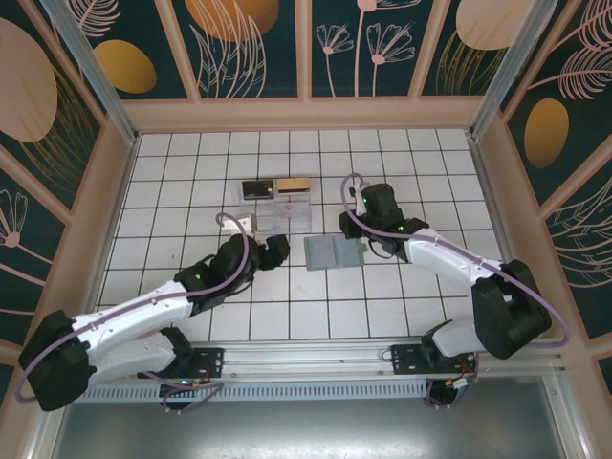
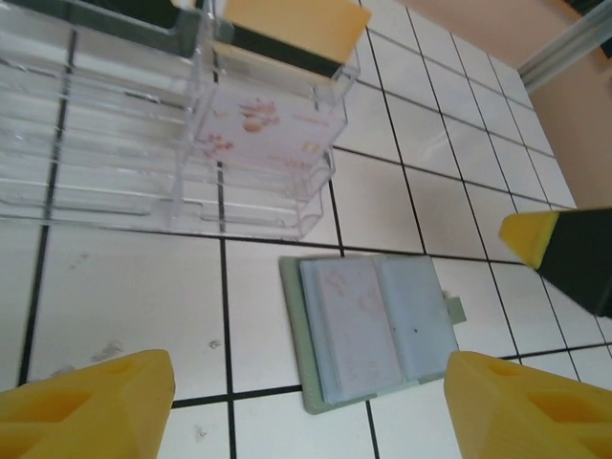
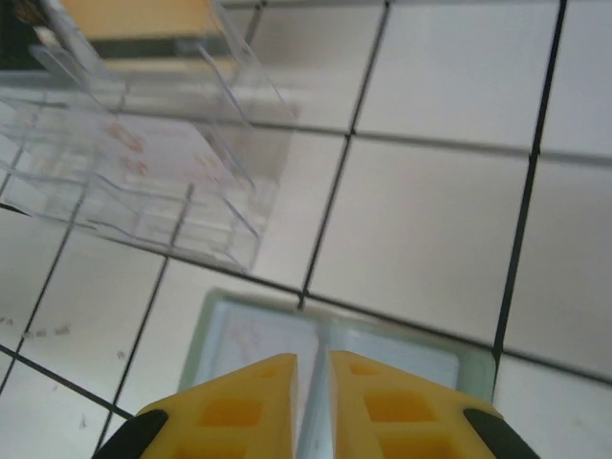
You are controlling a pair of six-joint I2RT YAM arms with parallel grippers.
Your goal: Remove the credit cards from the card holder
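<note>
White tiled table [image 1: 191, 163] is carrying the card holder [image 1: 335, 253], lying open and flat just in front of the clear box [image 1: 277, 208]; a tan card [image 1: 295, 184] is resting on the box's far end. Left gripper [image 1: 275, 251] is hovering beside the holder, jaws wide apart. Right gripper [image 3: 313, 368] is hanging over the holder's crease, jaws almost together, nothing seen between them.

I see a clear plastic box [image 1: 277, 215] standing toward the far middle of the white tiled bench [image 1: 182, 163]. Its stepped compartments are see-through. Dark floral wall panels [image 1: 253, 43] ring the bench.
</note>
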